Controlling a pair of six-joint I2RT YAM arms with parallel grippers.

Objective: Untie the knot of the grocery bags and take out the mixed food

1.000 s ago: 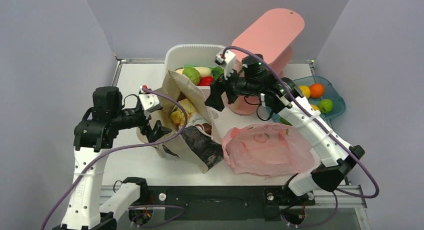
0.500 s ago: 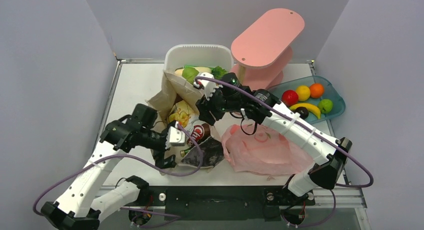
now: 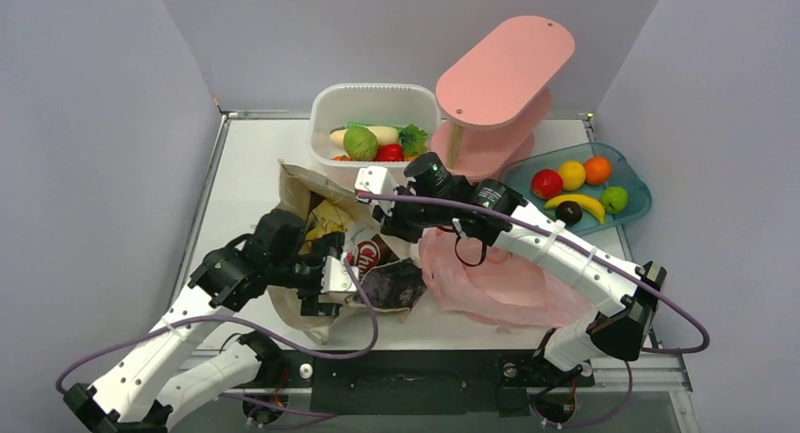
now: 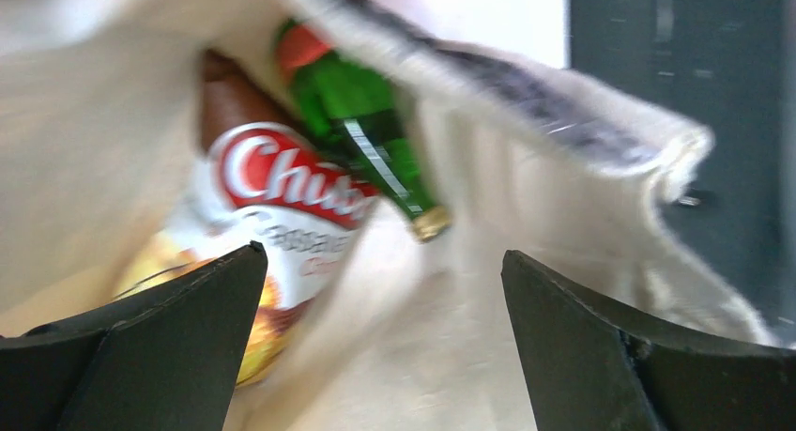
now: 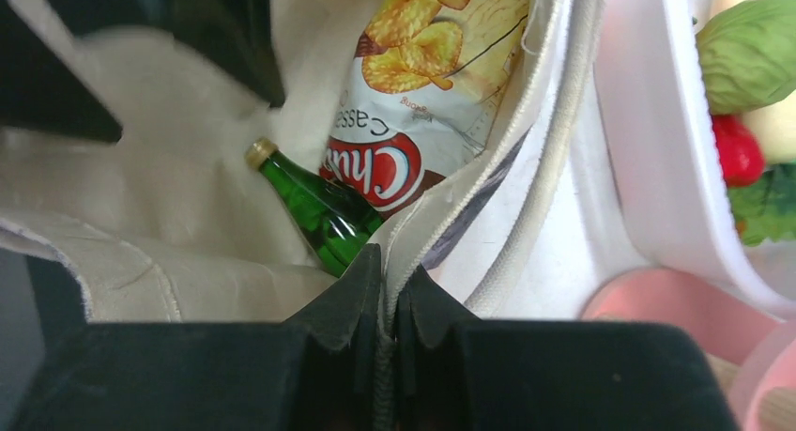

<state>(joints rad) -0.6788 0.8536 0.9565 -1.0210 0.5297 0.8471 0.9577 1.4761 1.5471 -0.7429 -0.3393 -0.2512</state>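
Observation:
The beige canvas tote (image 3: 304, 306) lies open on its side at the table's middle. Inside it are a crisp packet (image 3: 364, 255) with a red-white logo and a green glass bottle (image 5: 314, 206). My right gripper (image 5: 390, 281) is shut on the tote's rim (image 5: 526, 140), at the right side of its mouth (image 3: 391, 227). The left gripper (image 4: 382, 262) stands open at the mouth, facing the packet (image 4: 282, 177) and bottle (image 4: 361, 149), touching neither. The pink plastic bag (image 3: 505, 287) lies to the right under the right arm. A round green vegetable (image 3: 360, 142), white radish (image 3: 380, 131) and leafy green (image 3: 412, 138) sit in the white tub (image 3: 325, 108).
A red pepper (image 3: 389, 153) is also in the tub. A pink two-tier stand (image 3: 505, 65) rises behind the right arm. A blue tray (image 3: 634, 207) at the right holds fruit. The walls close in on both sides.
The right gripper came down from above the tub and closed on the tote's rim. The left arm swung in to the tote's mouth. The tote now lies lower and flatter.

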